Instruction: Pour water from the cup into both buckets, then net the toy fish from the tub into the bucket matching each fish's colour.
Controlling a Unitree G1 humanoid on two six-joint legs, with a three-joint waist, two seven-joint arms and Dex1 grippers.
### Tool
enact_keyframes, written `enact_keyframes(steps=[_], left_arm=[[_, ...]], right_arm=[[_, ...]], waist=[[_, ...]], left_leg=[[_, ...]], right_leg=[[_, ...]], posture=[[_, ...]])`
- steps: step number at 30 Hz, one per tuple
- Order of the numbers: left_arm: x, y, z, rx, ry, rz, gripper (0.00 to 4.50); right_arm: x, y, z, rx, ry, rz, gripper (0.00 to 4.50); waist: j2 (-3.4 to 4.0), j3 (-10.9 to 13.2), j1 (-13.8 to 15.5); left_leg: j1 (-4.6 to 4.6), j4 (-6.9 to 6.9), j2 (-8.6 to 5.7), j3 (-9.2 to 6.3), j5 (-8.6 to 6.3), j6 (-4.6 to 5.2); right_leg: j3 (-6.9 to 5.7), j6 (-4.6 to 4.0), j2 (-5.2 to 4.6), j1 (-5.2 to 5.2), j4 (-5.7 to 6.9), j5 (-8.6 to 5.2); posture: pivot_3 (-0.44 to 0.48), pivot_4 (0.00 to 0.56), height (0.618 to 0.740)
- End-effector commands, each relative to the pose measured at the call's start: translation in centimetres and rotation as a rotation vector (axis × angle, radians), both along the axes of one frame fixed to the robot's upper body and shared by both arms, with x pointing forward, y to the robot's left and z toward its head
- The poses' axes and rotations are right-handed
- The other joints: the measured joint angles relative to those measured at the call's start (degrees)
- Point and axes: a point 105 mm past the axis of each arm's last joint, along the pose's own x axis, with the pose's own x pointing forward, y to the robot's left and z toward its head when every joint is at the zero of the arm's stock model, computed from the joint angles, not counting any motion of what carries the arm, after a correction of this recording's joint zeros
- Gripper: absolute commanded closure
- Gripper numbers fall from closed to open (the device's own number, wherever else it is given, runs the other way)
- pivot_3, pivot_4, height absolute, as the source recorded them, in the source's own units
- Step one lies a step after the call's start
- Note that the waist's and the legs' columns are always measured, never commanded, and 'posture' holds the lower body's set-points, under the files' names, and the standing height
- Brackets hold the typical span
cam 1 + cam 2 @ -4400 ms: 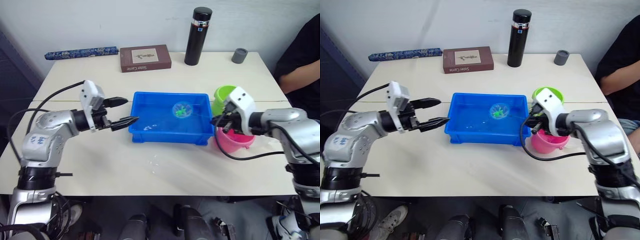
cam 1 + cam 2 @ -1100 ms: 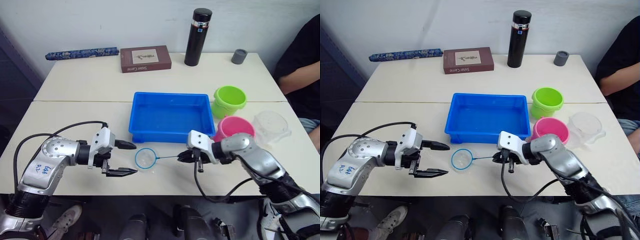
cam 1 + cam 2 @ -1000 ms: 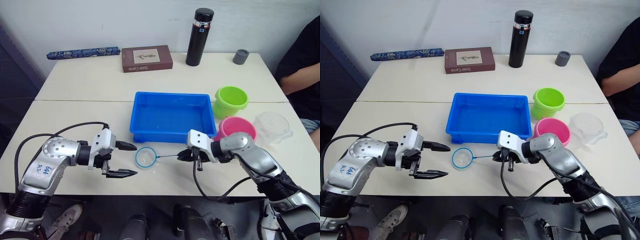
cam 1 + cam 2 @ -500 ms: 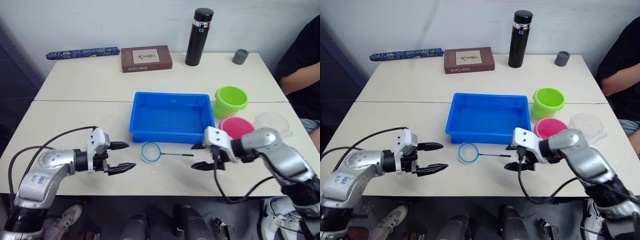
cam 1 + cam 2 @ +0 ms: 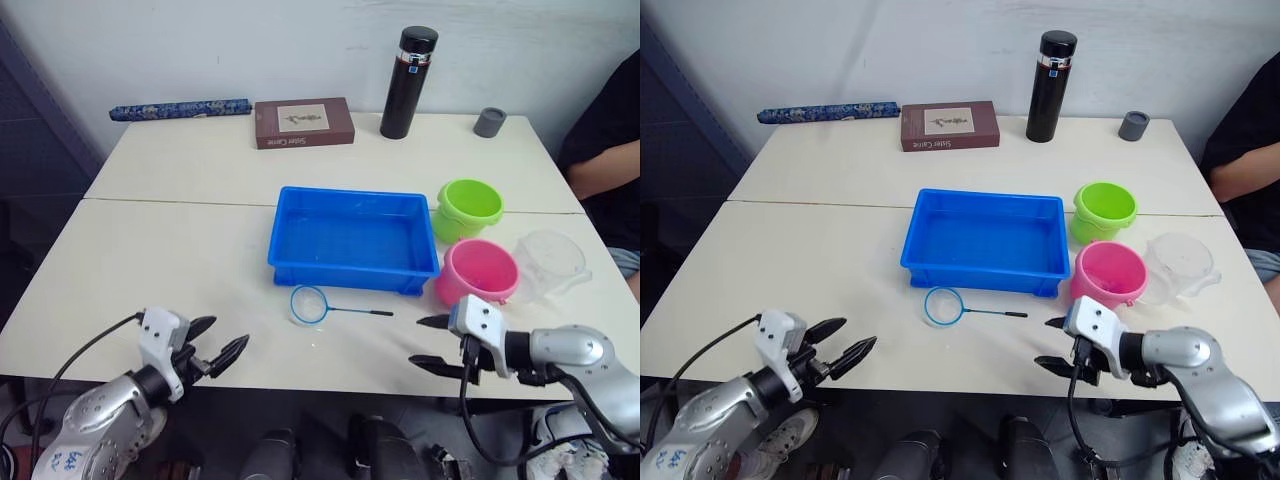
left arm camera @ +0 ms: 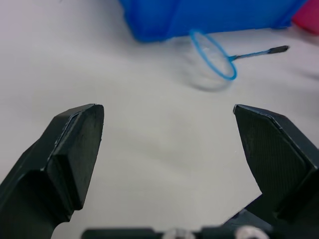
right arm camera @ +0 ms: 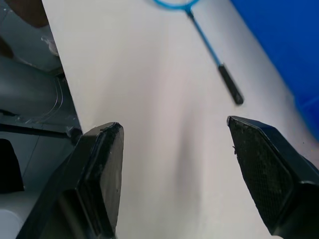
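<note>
Net (image 5: 327, 306): lies flat at the blue tub's (image 5: 352, 240) six o'clock, discarded. Left gripper (image 5: 218, 346) and right gripper (image 5: 431, 343): fingers apart, empty, drawing back to table edge.

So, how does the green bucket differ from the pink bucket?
The green bucket is lime; the pink bucket is pink. The green bucket stands farther back, beside the tub's far right corner, while the pink bucket stands nearer, by the tub's near right corner and close to the clear cup. Both stand upright on the table and look alike in size and shape.

Left claw (image 5: 219, 346) and right claw (image 5: 430, 344), both spread wide and empty, low at the near edge.
</note>
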Motion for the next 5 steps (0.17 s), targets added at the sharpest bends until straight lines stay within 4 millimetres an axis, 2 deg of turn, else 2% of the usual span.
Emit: enact_keyframes(steps=[1,5], left_arm=[[-0.24,-0.45,0.19,0.016,-0.021,-0.005,0.00],[-0.19,-0.98,0.06,0.013,-0.012,-0.041,0.00]], right_arm=[[0.29,-0.12,0.78,0.001,-0.078,-0.017,0.96],[0.40,-0.15,0.53,0.002,-0.082,-0.030,0.96]], waist=[[0.00,0.0,0.0],[0.00,0.0,0.0]], left_leg=[[0.01,0.01,0.00,0.00,0.00,0.00],[0.02,0.00,0.00,-0.01,-0.01,0.02]], right_leg=[[0.00,-0.01,0.00,0.01,0.01,0.00],[0.00,-0.04,0.00,0.01,0.02,-0.02]], posture=[[0.000,0.150,0.739],[0.000,0.150,0.739]])
